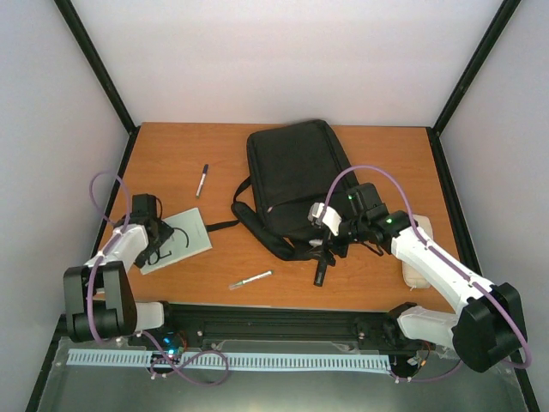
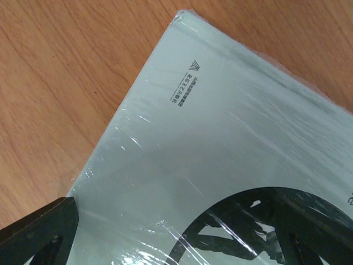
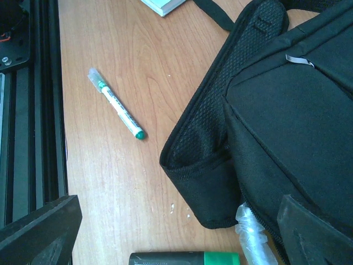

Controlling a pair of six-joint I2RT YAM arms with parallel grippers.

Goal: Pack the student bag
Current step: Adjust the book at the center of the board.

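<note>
The student bag (image 1: 292, 176), a large black backpack, lies flat in the middle of the table with its straps toward me. My right gripper (image 1: 336, 239) hovers open over the bag's near edge. In the right wrist view a mesh-lined bag corner (image 3: 220, 165) sits between the open fingers (image 3: 38, 234), and crinkled clear plastic (image 3: 251, 237) pokes out beside the zip. My left gripper (image 1: 154, 236) is open just above a shrink-wrapped pale notebook (image 1: 190, 230). Seen from the left wrist, the notebook's cover (image 2: 220, 149) fills most of the frame and both fingertips (image 2: 38, 237) are spread wide with nothing held.
A black pen (image 1: 202, 180) lies left of the bag. A white pen with a green cap (image 1: 250, 280) (image 3: 116, 103) rests near the front rail. A black marker with a green band (image 1: 322, 273) (image 3: 185, 258) lies just below the bag. A cream pouch (image 1: 418, 257) sits under the right arm.
</note>
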